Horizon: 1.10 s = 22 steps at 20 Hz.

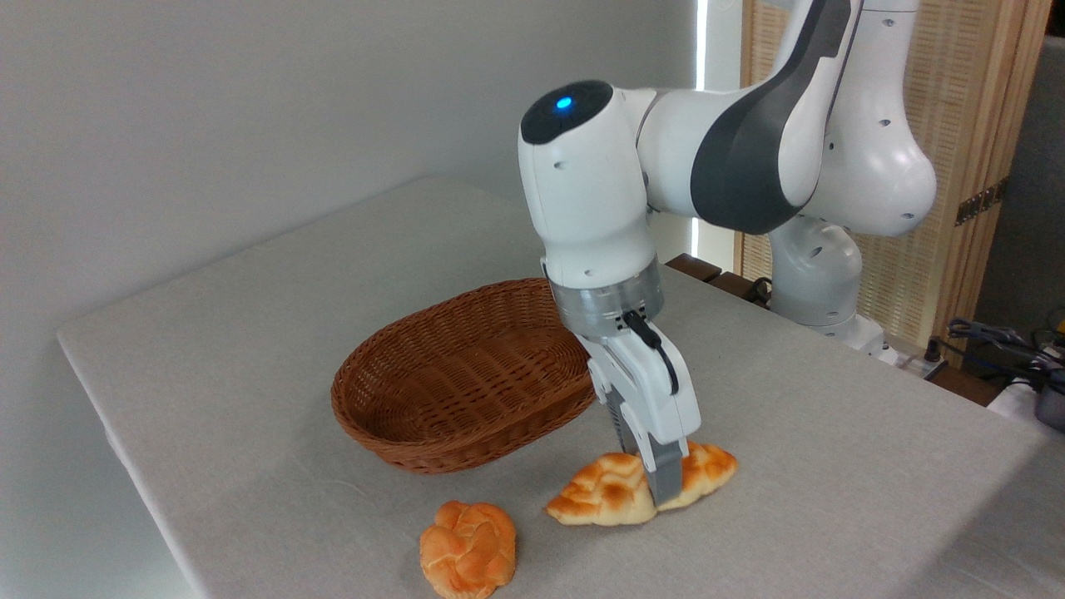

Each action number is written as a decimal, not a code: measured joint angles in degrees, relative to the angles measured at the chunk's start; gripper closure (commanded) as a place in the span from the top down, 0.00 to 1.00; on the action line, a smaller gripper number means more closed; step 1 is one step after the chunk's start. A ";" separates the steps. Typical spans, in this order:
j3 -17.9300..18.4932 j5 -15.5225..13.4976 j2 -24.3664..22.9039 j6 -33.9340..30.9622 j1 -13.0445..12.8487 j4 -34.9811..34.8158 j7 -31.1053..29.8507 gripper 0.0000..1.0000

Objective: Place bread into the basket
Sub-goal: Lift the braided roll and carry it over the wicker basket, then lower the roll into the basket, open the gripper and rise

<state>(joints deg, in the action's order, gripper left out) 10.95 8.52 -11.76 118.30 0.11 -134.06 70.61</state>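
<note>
The bread (603,492), a long braided loaf in pale cream with golden-brown patches, lies on the table just right of and in front of the basket (453,378). The oval brown wicker basket holds nothing. My gripper (651,481) comes straight down onto the middle of the loaf. One grey finger presses against its near side; the other is behind the loaf and mostly hidden. The fingers grip the loaf across its width while it rests on the cloth.
A smaller round orange knotted bun (468,549) sits on the table, left of the loaf. The grey tablecloth (832,433) runs on all around the bun. The arm's base (819,291) stands at the back right, with cables beyond it.
</note>
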 measured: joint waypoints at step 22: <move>-22.47 -12.18 9.90 -9.84 -3.11 19.29 -33.88 1.00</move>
<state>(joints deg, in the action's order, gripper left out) -11.52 -3.66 -1.86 108.46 -3.00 -114.78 36.73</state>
